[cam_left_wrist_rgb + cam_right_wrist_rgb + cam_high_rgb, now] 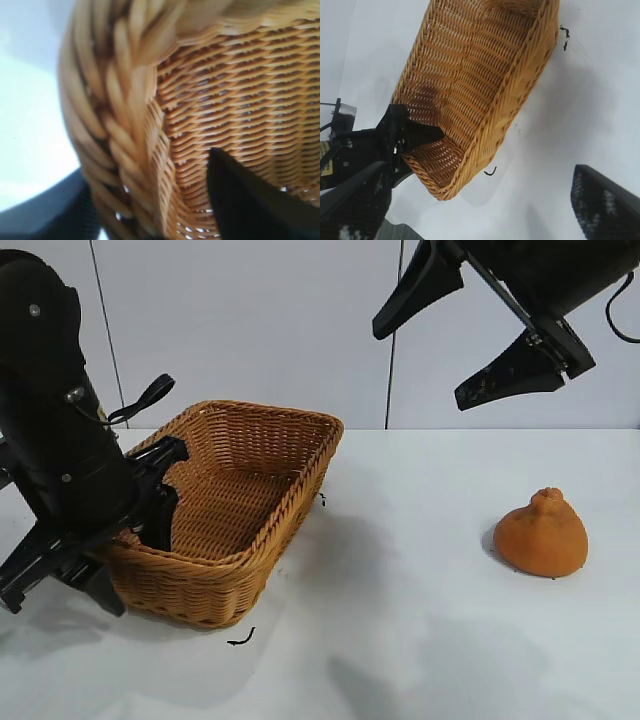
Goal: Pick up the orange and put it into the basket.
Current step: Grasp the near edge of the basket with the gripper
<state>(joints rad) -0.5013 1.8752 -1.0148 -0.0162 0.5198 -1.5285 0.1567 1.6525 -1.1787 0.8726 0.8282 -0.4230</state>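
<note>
In the exterior view the orange [541, 534] sits on the white table [400, 640] at the right side, well apart from the basket [262, 540], with its knobby top pointing up. The right gripper [440, 345] hangs above it and a little to the left, fingers spread wide and empty, so this arm is clearly the nearer one. The left gripper [150, 502] is at the basket's near-left corner. In the left wrist view one finger [245, 200] is inside the wall and the braided rim [120, 125] passes between the fingers, which stand narrow around it. The right wrist view shows the basket and left gripper [412, 137], not the orange.
</note>
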